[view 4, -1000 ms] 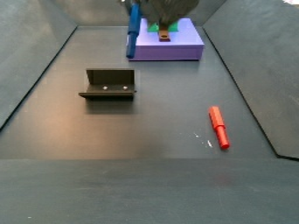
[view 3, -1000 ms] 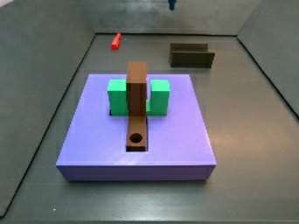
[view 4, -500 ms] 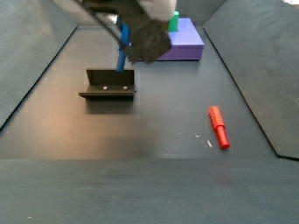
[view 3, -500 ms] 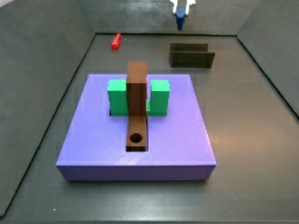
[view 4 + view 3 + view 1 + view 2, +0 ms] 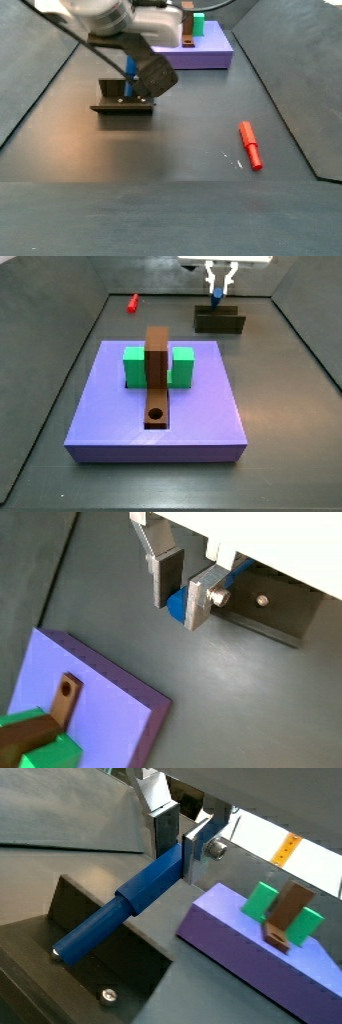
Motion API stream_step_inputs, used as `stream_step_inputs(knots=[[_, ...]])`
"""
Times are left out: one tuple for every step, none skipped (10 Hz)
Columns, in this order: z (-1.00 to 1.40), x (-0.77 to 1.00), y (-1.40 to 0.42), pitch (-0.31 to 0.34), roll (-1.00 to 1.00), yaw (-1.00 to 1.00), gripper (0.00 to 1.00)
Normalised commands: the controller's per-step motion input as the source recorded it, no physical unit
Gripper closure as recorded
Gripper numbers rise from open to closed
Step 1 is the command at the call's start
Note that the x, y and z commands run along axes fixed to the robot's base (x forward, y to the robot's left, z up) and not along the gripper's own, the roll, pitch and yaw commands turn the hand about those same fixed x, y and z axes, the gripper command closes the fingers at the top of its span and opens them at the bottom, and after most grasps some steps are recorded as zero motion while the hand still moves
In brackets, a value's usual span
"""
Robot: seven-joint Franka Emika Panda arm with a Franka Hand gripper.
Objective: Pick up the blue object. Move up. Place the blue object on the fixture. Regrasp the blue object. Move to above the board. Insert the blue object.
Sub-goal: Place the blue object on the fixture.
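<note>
My gripper (image 5: 221,282) is shut on the blue object (image 5: 215,295), a slim peg that hangs from the fingers straight over the fixture (image 5: 219,320). In a wrist view the peg (image 5: 128,907) runs from between the silver fingers (image 5: 166,834) down to the fixture's dark recess (image 5: 83,946); I cannot tell whether its tip touches. A side view shows the gripper (image 5: 132,66) with the peg (image 5: 131,76) just above the fixture (image 5: 124,98). The purple board (image 5: 187,406) bears a green block (image 5: 135,366) and a brown bar (image 5: 158,371) with a round hole.
A red peg (image 5: 249,145) lies on the dark floor, apart from the fixture, and shows at the back in a side view (image 5: 134,302). Grey walls ring the floor. The board (image 5: 91,702) lies beside the fixture (image 5: 274,604) in a wrist view.
The gripper has shifted the blue object a little sideways and has come down so that the peg hangs just over the fixture.
</note>
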Motion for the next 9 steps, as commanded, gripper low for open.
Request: stream_step_inputs(knots=[[-0.33,0.21,0.00,0.000,-0.16,0.25,1.00],[-0.29,0.17,0.00,0.000,-0.13,0.24,1.00],[-0.31,0.12,0.00,-0.006,-0.09,0.22,1.00],[-0.29,0.12,0.00,0.000,-0.02,0.22,1.00],[-0.25,0.06,0.00,0.000,0.00,0.21,1.00],[-0.16,0.04,0.00,0.000,0.14,0.22,1.00],[-0.05,0.05,-0.02,0.026,0.35,0.22,1.00],[-0.05,0.02,-0.06,0.006,0.40,0.19,1.00],[0.00,0.01,-0.02,0.000,0.14,0.08,1.00]])
